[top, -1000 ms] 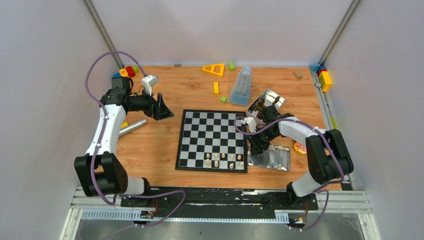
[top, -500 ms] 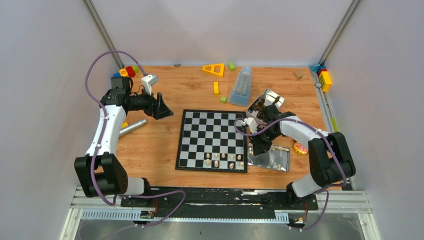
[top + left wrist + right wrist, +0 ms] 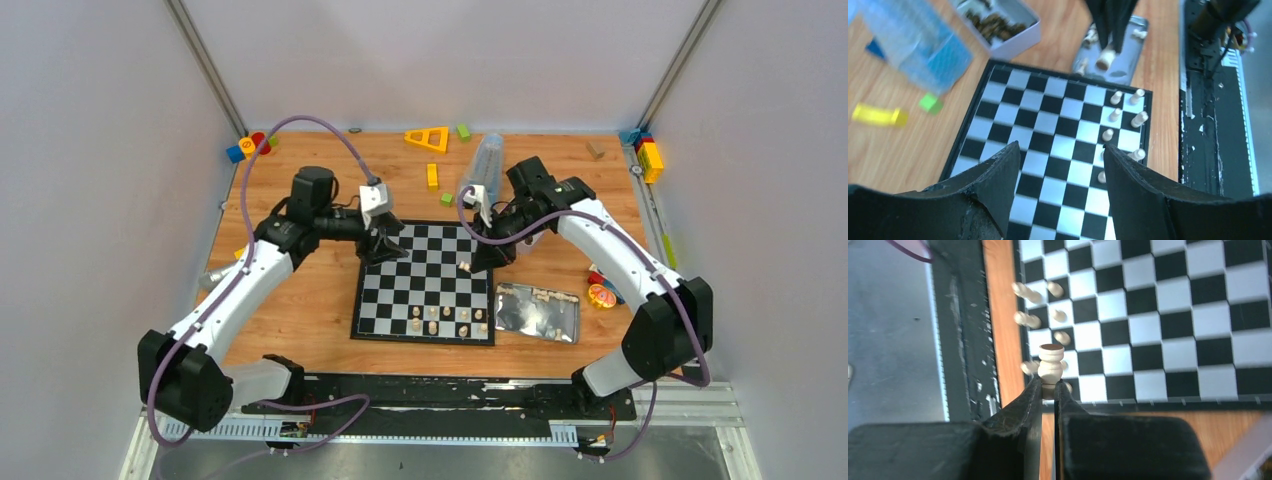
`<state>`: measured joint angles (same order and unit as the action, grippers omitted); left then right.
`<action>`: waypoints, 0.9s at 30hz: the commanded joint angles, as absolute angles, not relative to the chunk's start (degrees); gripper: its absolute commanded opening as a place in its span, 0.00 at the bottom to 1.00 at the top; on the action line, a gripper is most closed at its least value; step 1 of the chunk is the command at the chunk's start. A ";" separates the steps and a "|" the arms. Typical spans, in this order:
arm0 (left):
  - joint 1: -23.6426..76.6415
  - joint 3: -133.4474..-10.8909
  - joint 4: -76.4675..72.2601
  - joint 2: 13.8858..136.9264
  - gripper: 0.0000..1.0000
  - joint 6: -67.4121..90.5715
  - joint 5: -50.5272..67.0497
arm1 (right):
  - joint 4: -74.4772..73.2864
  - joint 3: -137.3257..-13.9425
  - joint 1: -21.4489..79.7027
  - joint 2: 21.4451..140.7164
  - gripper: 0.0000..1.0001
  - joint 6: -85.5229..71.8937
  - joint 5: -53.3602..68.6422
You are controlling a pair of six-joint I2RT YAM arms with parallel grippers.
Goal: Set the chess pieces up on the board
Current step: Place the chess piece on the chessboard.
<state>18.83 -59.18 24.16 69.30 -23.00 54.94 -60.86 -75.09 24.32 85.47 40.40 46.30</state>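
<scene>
Found right gripper (image 3: pixel 1048 389) clamped on turned pale chess piece (image 3: pixel 1050 365) near right edge of glossy checkered board (image 3: pixel 400 285). Noted left gripper (image 3: pixel 1060 152) parted, empty, over far-left corner; open squares between.

Lab enclosure: grey panels (image 3: pixel 90 200), aluminium rails (image 3: pixel 450 432).

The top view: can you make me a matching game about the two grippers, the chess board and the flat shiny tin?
Things:
1. right gripper
2. left gripper
3. board
4. flat tin

States:
a. jaws apart, holding nothing
b. lies just right of the board
c. pinches one cream chess piece
d. carries a few chess pieces along its near edge

Pairs: 1-c, 2-a, 3-d, 4-b
</scene>
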 commanded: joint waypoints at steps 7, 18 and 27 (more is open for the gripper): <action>33.38 -61.89 15.57 73.48 0.61 -37.51 53.23 | -65.20 -85.70 28.61 92.86 0.00 38.87 62.19; 37.64 -61.57 16.19 75.51 0.58 -42.24 53.03 | -65.04 -85.81 28.57 92.94 0.00 38.24 64.73; 39.35 -62.20 18.22 76.02 0.45 -43.64 53.25 | -64.84 -86.12 28.59 92.86 0.00 37.63 64.14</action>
<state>38.83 -59.72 18.15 75.83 -41.89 52.40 -65.10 -83.81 28.47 93.17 37.56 61.69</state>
